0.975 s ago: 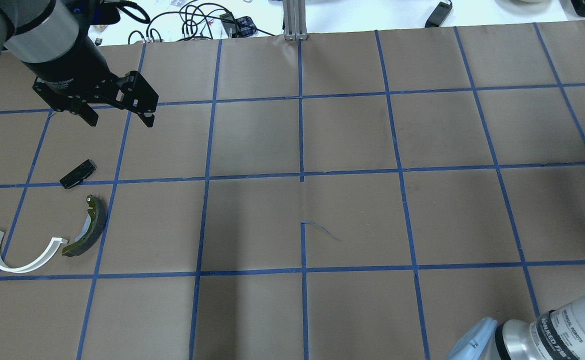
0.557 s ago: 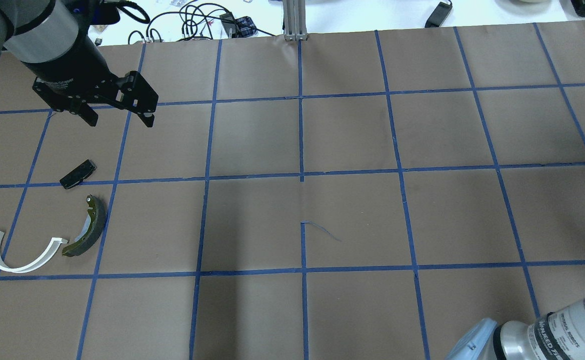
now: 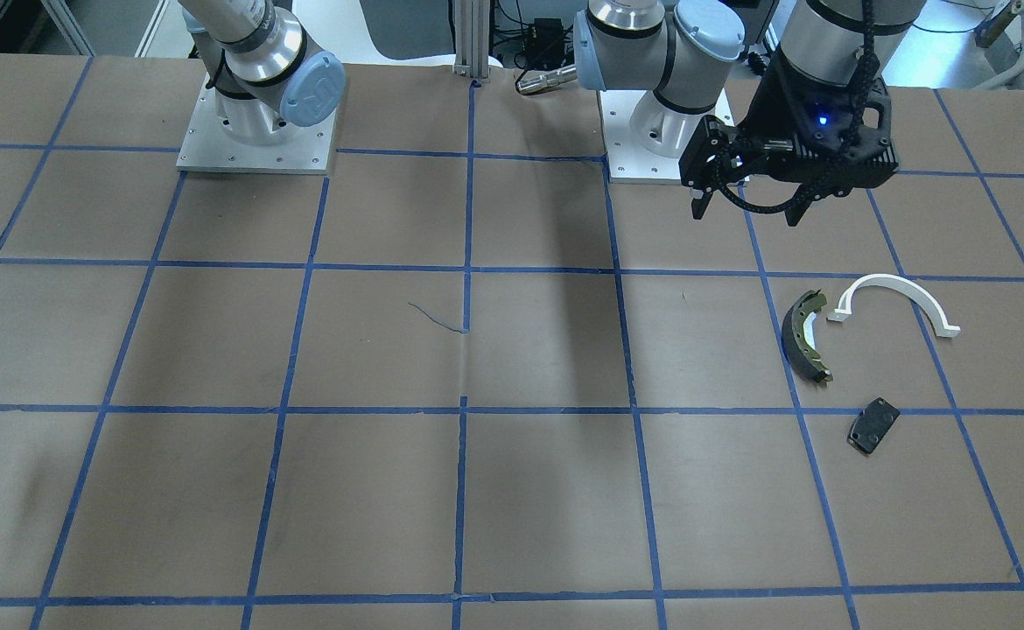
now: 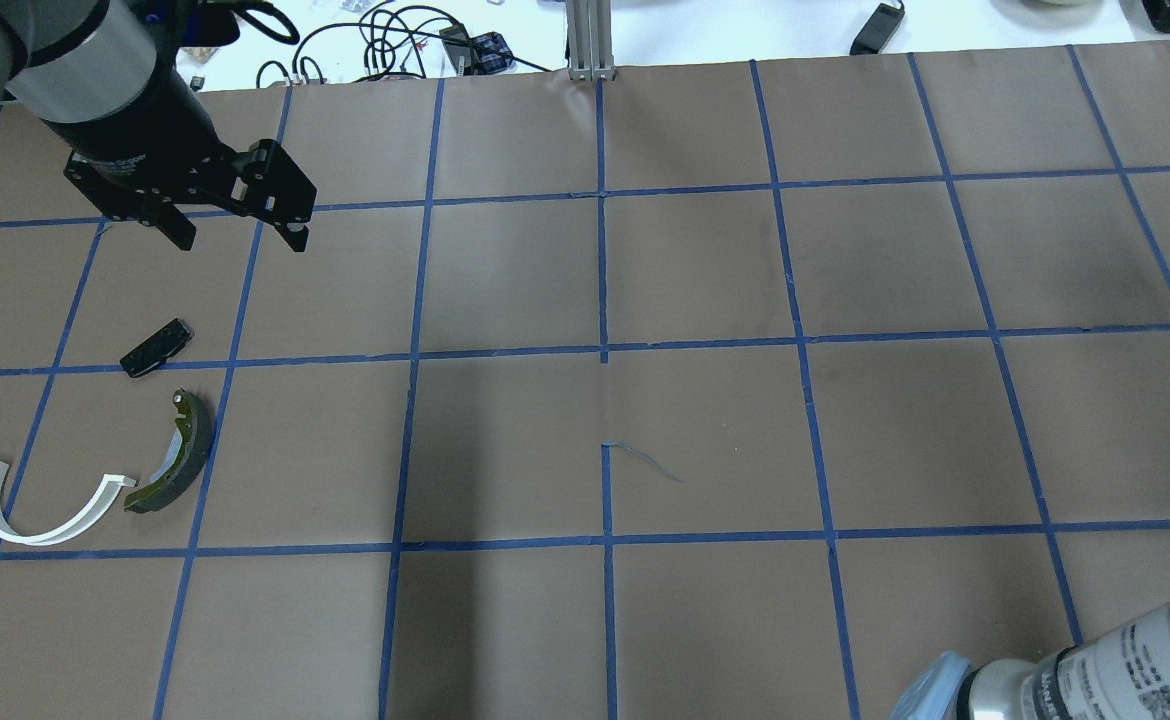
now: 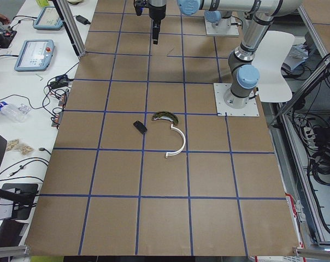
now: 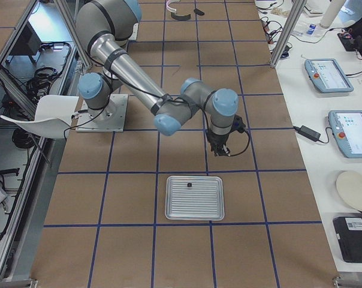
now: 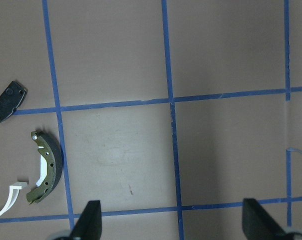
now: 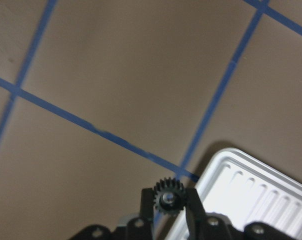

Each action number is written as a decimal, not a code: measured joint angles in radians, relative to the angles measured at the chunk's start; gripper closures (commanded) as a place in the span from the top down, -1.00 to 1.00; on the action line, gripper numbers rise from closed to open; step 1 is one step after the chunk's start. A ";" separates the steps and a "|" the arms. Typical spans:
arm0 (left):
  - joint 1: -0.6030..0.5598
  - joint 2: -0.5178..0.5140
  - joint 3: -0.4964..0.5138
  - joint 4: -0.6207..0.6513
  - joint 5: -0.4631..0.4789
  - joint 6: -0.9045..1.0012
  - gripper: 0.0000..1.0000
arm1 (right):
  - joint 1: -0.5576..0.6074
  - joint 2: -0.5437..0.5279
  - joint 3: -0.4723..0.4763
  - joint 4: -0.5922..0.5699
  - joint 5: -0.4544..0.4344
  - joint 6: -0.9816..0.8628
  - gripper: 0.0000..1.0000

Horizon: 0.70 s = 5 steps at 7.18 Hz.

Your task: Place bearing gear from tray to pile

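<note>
Bearing gear sat pinched between the fingers of the right gripper. The fingers pressed on opposite sides of its toothed rim, and its hub faced my wrist camera. It hung off the table, just outside one corner of the tray.

I judged the gear small, hard and light, most likely metal or dense plastic, so weight was no worry and it would not give under pressure. The teeth were the awkward part. Fingers resting on tooth tips get only a narrow bite, and I thought the gear could twist or pop out if jolted. A hold straight across the diameter, as it looked from the wrist view, seemed the sensible one. I would have set it down low rather than dropped it, since a round part like this can roll.

The tray was a shallow ribbed metal pan. From the right side view the only thing I could make out in it was one small dark item, too small to name.

The pile lay well apart, at the table's other end. An olive brake shoe lay with a white half-ring just beside its end, and a black plate lay near them. The left gripper hovered close by with its fingers spread, holding nothing.
</note>
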State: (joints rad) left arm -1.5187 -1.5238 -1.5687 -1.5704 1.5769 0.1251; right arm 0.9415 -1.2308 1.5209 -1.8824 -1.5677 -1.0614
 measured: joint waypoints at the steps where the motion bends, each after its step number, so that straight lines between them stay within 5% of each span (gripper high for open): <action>1: 0.001 0.002 0.002 0.000 0.001 0.007 1.00 | 0.121 -0.050 0.016 0.076 0.007 0.231 -0.89; 3: 0.006 0.005 0.005 0.000 -0.001 0.011 1.00 | 0.384 -0.120 0.069 0.135 0.022 0.719 -0.90; 5: 0.010 0.008 -0.002 0.015 0.000 0.014 1.00 | 0.635 -0.103 0.110 0.074 0.028 1.116 -0.89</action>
State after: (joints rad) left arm -1.5091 -1.5160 -1.5709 -1.5551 1.5774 0.1395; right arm 1.5762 -1.3342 1.6313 -1.8080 -1.5396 0.0551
